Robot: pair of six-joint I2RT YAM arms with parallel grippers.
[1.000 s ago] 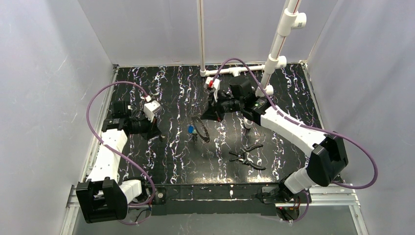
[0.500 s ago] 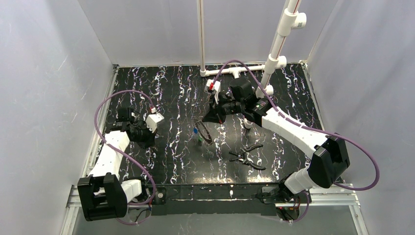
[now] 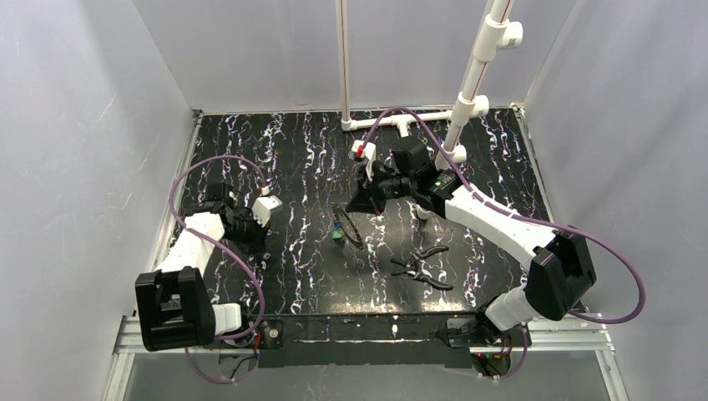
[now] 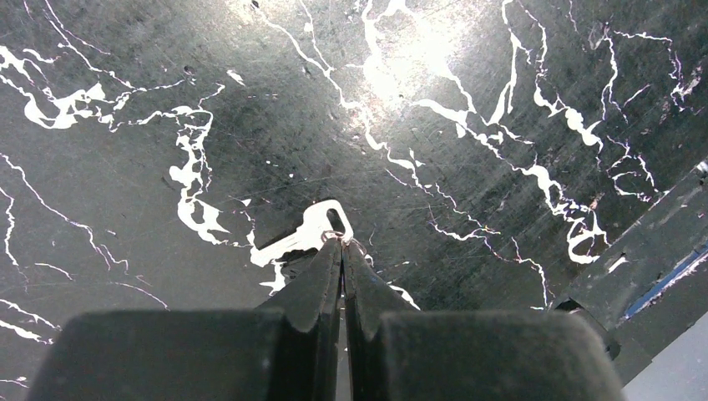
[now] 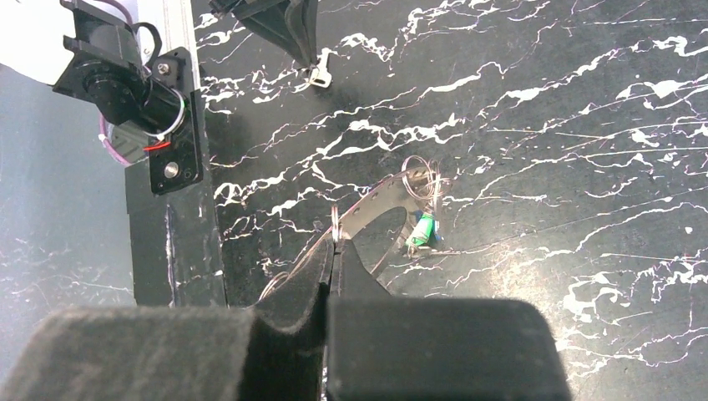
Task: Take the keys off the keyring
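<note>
My right gripper [image 5: 334,238] is shut on a thin silvery keyring [image 5: 335,219], held above the table. A dark strap loop [image 5: 377,207] hangs from the keyring, with a second coil of rings [image 5: 420,179] and a green-headed key [image 5: 424,229]. A bit of blue shows behind the green key. In the top view the green key [image 3: 336,236] hangs below my right gripper [image 3: 357,203]. My left gripper [image 4: 341,242] is shut on a small wire ring carrying a plain silver key [image 4: 305,236], far left of the bunch [image 3: 255,234].
Black-handled pliers [image 3: 422,266] lie on the marbled black table, right of the bunch. White PVC pipes [image 3: 467,92] stand at the back. The table's raised edge rail [image 4: 643,251] is below my left gripper in the top view.
My left arm has moved a little toward the bottom of the top view, with the silver key. The hanging bunch has turned, so the green key shows where the blue one did.
</note>
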